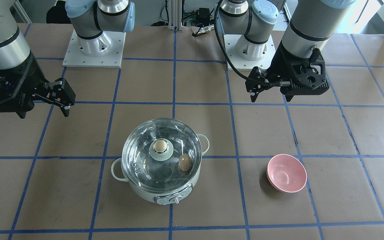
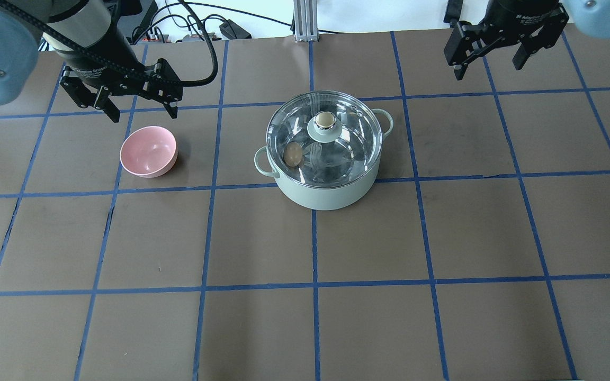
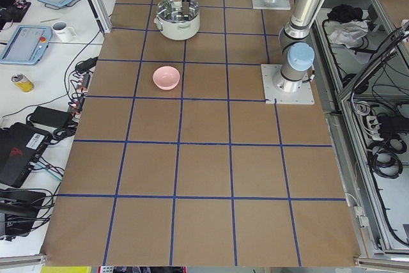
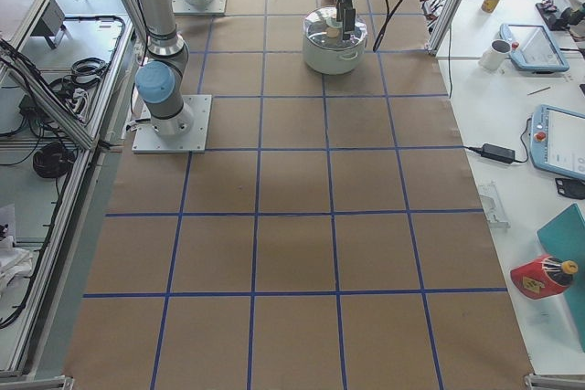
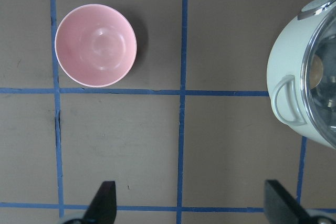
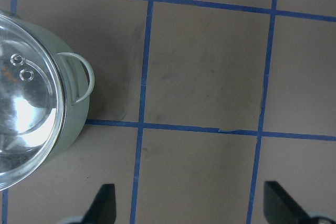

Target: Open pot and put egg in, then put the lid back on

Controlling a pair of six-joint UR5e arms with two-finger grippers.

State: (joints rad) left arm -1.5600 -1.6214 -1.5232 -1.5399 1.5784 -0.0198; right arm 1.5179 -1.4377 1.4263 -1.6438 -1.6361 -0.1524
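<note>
Your left gripper (image 2: 143, 114) hangs above the table (image 2: 442, 238) with its jaws spread wide and nothing between them, just short of the pink bowl (image 2: 149, 152). Your right gripper (image 2: 487, 69) is likewise wide apart and empty, up near the far edge. The pot (image 2: 326, 193) stands between the two, well apart from both: from the left wrist you see it off to one side past the bowl, and from the right wrist part of its lid, its side and one loop handle show at the frame's edge.

Look at the pot: pale mint green, round, with a loop handle on each side and a dial (image 1: 177, 200) on the side facing away from the robot. The lid (image 2: 347, 143) sits squarely on its rim, clear glass with a mint centre and a tan knob (image 2: 324, 119). Through the glass you can see the egg (image 2: 293, 154), tan-brown, lying on the steel floor on the side toward the bowl.
</note>
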